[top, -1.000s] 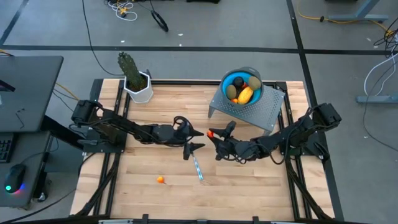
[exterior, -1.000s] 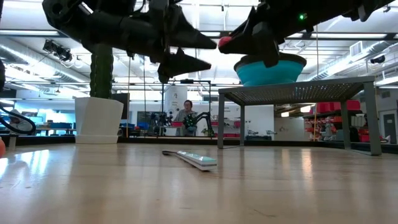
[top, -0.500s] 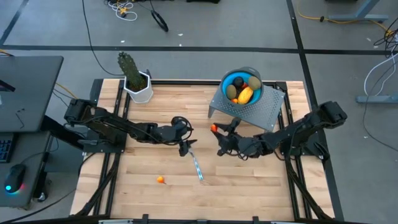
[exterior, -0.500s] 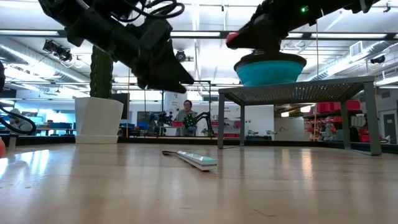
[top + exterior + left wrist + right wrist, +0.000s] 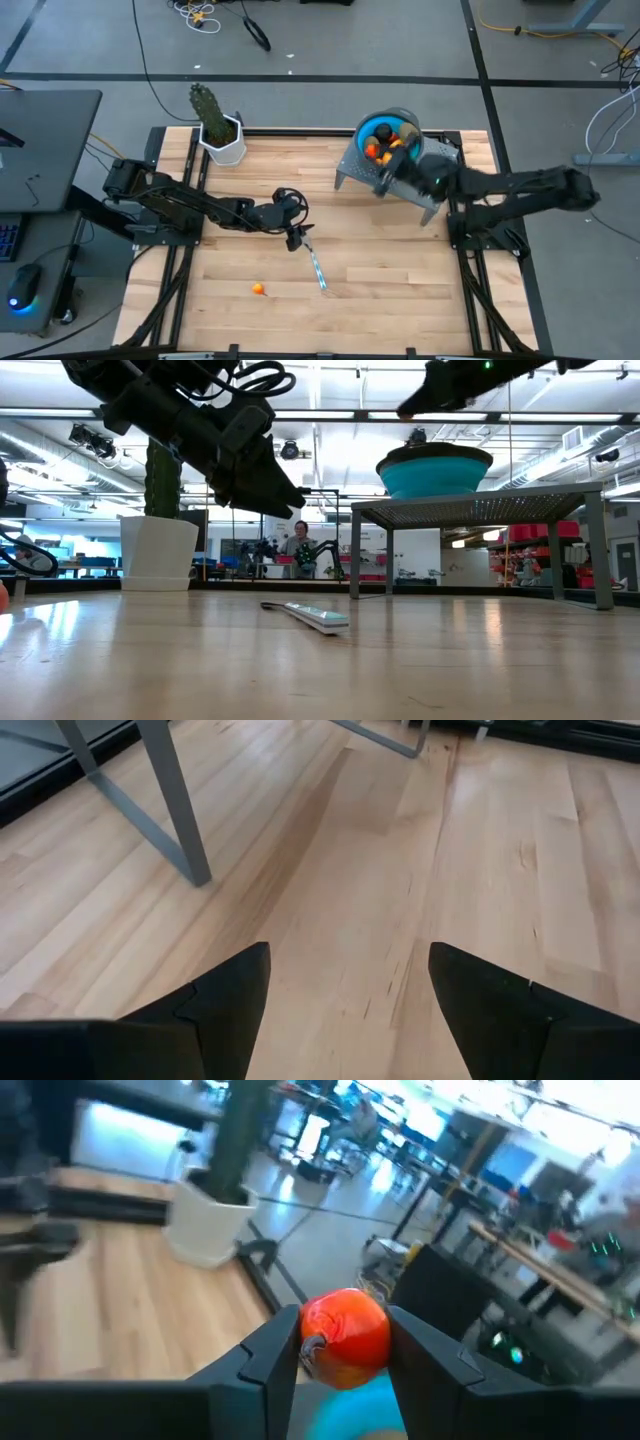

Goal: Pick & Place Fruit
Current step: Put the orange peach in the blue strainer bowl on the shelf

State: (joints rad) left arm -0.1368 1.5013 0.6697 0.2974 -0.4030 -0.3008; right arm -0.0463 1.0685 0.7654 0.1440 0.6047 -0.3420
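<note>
My right gripper (image 5: 345, 1348) hangs over the blue bowl (image 5: 396, 127), shut on a small orange-red fruit (image 5: 344, 1334). The bowl stands on a grey perforated stand (image 5: 415, 178) at the far right and holds more fruit, partly hidden by the gripper. Another tiny orange fruit (image 5: 258, 289) lies on the table near its front edge. My left gripper (image 5: 297, 238) hovers open above the middle of the table, slanting down, with bare wood between its fingers (image 5: 235, 1005). The slim utensil (image 5: 317, 268) lies flat just to the front of it. My right gripper pinches the orange-red fruit's two opposite sides (image 5: 310, 1342) between its two fingers (image 5: 270, 1365). The fingers reach about level, coming from the table's right side. The fruit is lifted clear, above the bowl's blue inside (image 5: 350, 1405).
A green cactus in a white pot (image 5: 220, 135) stands at the far left corner. The stand's grey legs (image 5: 175, 805) reach down to the table ahead of my left gripper. Bare wood lies along the front and right of the table (image 5: 400, 290).
My right gripper has risen with the orange-red fruit and swung from the table's middle toward the far edge, ending over the bowl on the stand. My left gripper has tipped its fingers downward while staying near the same spot, still open.
</note>
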